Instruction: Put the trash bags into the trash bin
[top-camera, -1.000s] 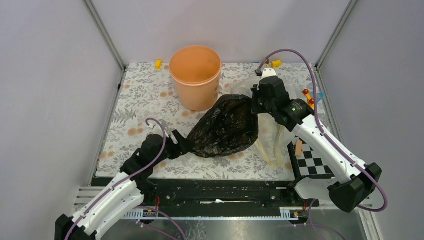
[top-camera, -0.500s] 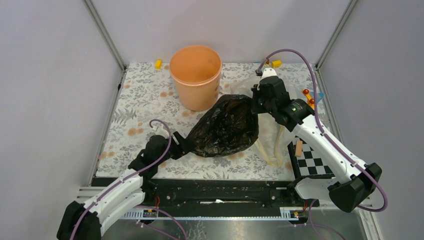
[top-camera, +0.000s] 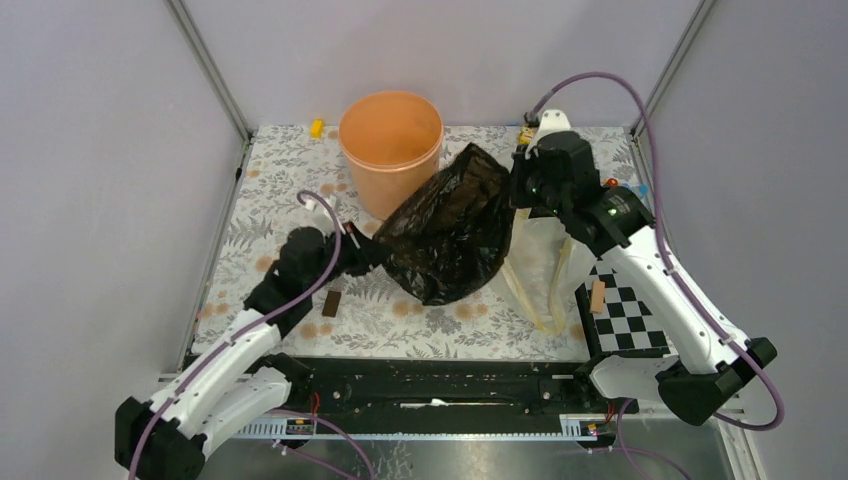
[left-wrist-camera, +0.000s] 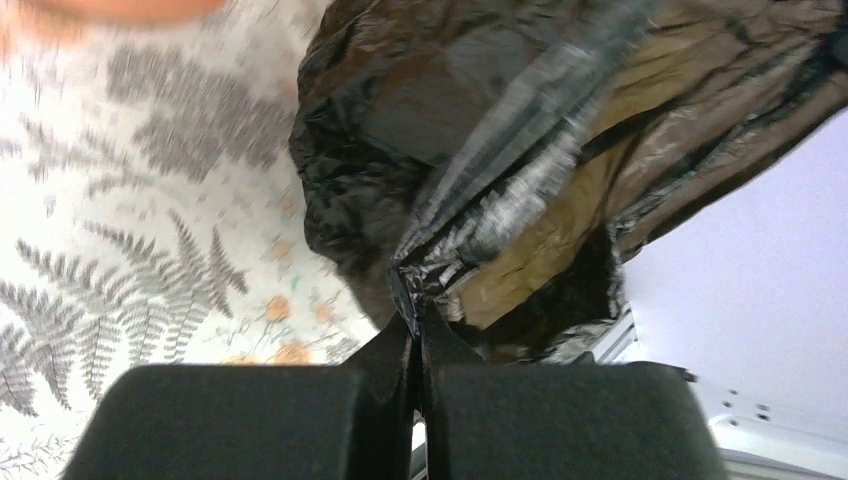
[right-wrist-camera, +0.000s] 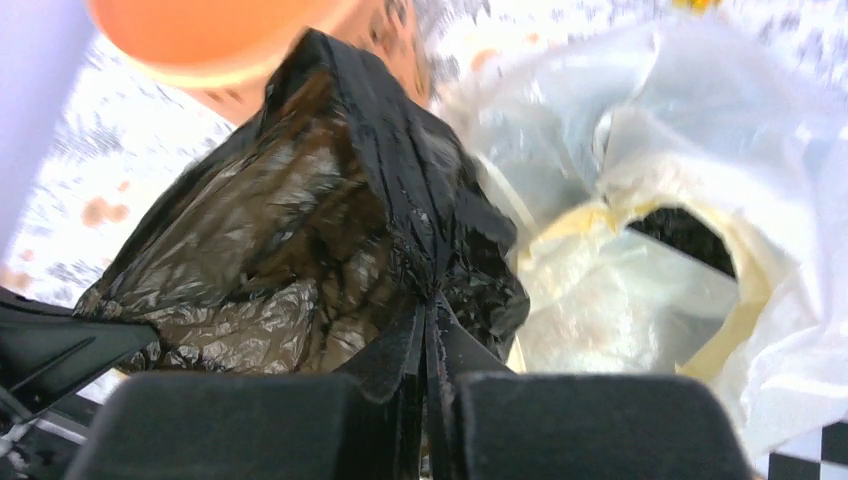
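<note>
On my feed I saw the fern-print cloth (top-camera: 290, 190) covering the table, and a small dark brown block (top-camera: 331, 303) lay on it toward the near left. A checkerboard card (top-camera: 630, 330) sat at the near-right corner, with a tan stick (top-camera: 597, 296) on its left edge. A yellow piece (top-camera: 317, 127) sat at the far edge.

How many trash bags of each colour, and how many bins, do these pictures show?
black trash bag: 1
white trash bag: 1
orange trash bin: 1
Total: 3
</note>
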